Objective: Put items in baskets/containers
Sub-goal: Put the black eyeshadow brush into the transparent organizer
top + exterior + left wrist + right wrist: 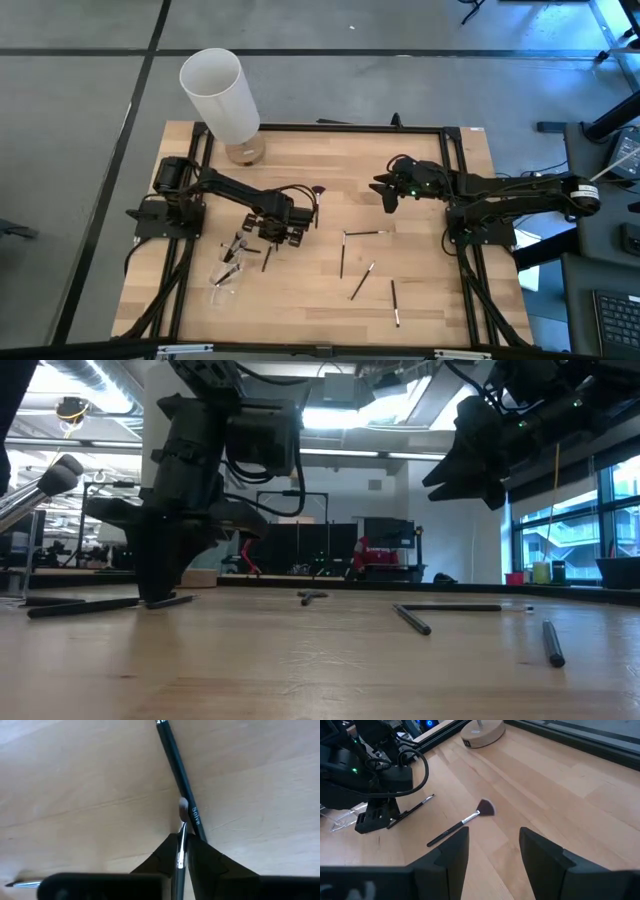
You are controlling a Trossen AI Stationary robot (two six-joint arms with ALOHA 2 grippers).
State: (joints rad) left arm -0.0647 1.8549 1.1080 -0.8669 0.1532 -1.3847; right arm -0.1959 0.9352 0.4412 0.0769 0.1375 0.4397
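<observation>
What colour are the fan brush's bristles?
Dark purplish-brown on the fan brush, above a silver ferrule and black handle; clearest in the right wrist view.

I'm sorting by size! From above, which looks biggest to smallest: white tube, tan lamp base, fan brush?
1. Tall white cylinder, though it stands nearest the camera.
2. Small tan lamp base, partly hidden.
3. Dark fan-shaped brush.

Bright overhead light, soft shadows, perhaps slight wrist-view blur.
</observation>
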